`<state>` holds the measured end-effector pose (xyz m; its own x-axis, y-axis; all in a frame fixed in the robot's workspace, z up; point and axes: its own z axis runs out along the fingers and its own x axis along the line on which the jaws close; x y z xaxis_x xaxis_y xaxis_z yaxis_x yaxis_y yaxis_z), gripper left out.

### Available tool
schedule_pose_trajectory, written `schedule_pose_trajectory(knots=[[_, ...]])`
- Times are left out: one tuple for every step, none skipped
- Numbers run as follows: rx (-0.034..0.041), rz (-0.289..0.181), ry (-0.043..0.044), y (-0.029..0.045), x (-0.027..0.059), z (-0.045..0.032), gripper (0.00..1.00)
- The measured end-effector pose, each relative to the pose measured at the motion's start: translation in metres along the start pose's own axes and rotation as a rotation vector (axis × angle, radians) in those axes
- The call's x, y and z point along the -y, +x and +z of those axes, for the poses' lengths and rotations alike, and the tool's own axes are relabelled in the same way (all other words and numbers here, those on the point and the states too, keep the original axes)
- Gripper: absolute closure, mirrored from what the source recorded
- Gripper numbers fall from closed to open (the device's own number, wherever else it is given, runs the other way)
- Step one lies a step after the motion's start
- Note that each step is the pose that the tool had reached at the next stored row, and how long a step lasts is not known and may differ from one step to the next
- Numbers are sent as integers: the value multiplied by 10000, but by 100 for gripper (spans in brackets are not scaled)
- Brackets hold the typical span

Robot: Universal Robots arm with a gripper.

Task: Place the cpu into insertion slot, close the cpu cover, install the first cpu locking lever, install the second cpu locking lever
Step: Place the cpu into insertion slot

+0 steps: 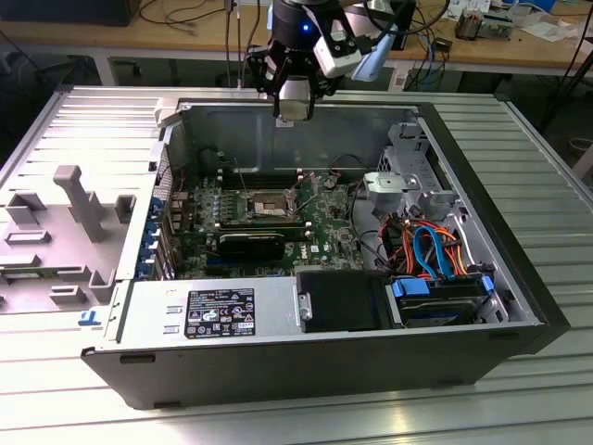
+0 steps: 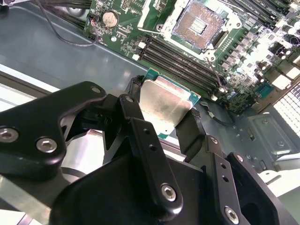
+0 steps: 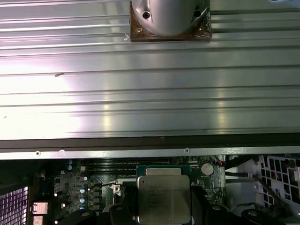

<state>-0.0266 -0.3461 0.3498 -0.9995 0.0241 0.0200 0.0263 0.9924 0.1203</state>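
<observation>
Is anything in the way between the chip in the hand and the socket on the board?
Nothing visible does. The hand holds the cpu above the open case, and the insertion slot lies uncovered, its contacts bare.

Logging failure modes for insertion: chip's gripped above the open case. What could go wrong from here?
1. The gripper pinches the cpu by two opposite edges only, so it could slip or twist.
2. The insertion slot lies open with its contact field bare; a tilted set-down may damage it.
3. The memory slots run right beside the slot; an offset descent could land the chip on them.
</observation>
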Motion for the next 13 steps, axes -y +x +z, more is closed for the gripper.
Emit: schedule_pose_trajectory(knots=[[0,1,1,0,1,1,46],[-1,1,4,0,3,1,46],[-1,1,3,0,5,3,46],[-1,0,1,0,6,4,46],[-1,1,3,0,6,4,46],[-2,1,4,0,7,5,46],[-1,0,2,0,7,8,46],[-1,0,2,0,7,11,46],[0,0,1,0,8,14,46],[-1,1,2,0,8,16,46],[-1,1,2,0,9,19,46],[-1,0,2,0,11,22,46],[-1,0,2,-1,11,24,46]])
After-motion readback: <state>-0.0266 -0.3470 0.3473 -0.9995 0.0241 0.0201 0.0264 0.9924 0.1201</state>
